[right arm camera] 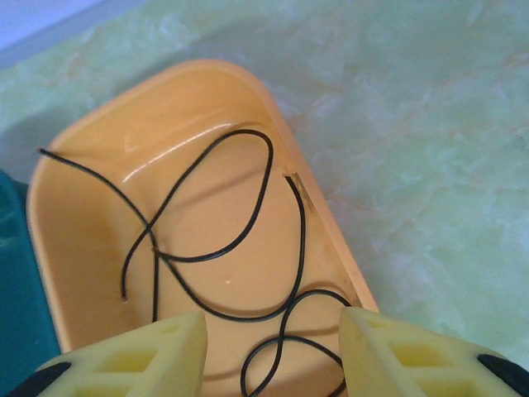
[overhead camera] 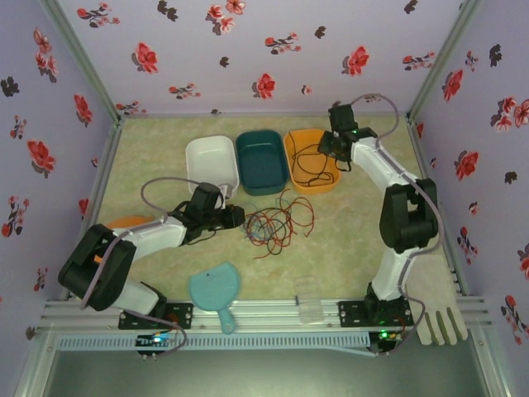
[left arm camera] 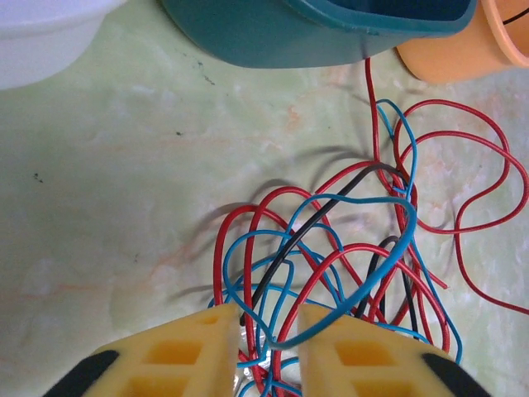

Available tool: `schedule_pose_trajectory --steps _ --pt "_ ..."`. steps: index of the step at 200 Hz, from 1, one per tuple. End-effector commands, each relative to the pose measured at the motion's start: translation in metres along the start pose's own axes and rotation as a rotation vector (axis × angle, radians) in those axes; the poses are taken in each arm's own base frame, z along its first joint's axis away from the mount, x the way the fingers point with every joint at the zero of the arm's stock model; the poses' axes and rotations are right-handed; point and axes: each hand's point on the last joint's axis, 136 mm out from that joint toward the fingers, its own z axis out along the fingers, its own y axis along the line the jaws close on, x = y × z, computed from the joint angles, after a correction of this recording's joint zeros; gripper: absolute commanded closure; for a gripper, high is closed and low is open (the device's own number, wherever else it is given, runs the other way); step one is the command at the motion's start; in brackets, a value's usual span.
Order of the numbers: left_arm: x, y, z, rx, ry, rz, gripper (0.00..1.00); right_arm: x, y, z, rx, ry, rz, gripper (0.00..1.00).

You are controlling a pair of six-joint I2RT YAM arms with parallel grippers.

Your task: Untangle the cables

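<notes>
The cables (overhead camera: 277,223) lie as a loose tangle of red, blue and black wires on the table's middle. My left gripper (overhead camera: 238,217) sits at the tangle's left edge. In the left wrist view the tangle (left arm camera: 347,248) spreads ahead of the left gripper (left arm camera: 269,324); its jaws stand slightly apart with several strands in the gap, and a blue loop (left arm camera: 379,268) drapes over the right finger. My right gripper (overhead camera: 332,149) hovers over the orange bin (overhead camera: 324,184). The right gripper (right arm camera: 274,324) is open and empty above black cables (right arm camera: 303,248) lying in that bin (right arm camera: 83,223).
A white bin (overhead camera: 211,161) and a teal bin (overhead camera: 261,161) stand left of the orange one at the back. A light-blue lid with a handle (overhead camera: 213,288) and a small clear box (overhead camera: 310,299) lie near the front edge. Red strands reach toward the teal bin (left arm camera: 314,33).
</notes>
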Motion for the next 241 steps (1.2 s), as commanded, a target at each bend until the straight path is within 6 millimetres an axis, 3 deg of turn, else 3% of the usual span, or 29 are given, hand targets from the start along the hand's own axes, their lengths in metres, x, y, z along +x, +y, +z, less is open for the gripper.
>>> schedule_pose_trajectory --steps 1,62,110,132,199,241 --pt "-0.006 -0.012 -0.006 0.037 -0.019 0.013 0.67 0.013 0.001 -0.023 0.030 -0.014 -0.073 0.53" --pt "-0.011 -0.016 -0.007 0.042 -0.026 0.034 0.39 0.070 0.025 -0.079 0.002 -0.059 -0.214 0.50" --pt "-0.015 -0.018 -0.004 0.037 -0.026 0.046 0.18 0.134 0.039 -0.097 -0.100 0.022 -0.217 0.53" --pt "-0.015 -0.020 -0.002 0.036 -0.019 0.044 0.01 0.165 0.050 -0.102 -0.161 0.078 -0.203 0.56" --pt "-0.015 -0.013 0.001 -0.029 -0.014 0.055 0.00 0.251 0.075 -0.084 -0.228 0.324 -0.150 0.68" --pt "-0.014 -0.012 0.000 -0.039 -0.025 0.052 0.00 0.273 0.069 -0.071 -0.177 0.394 -0.123 0.72"
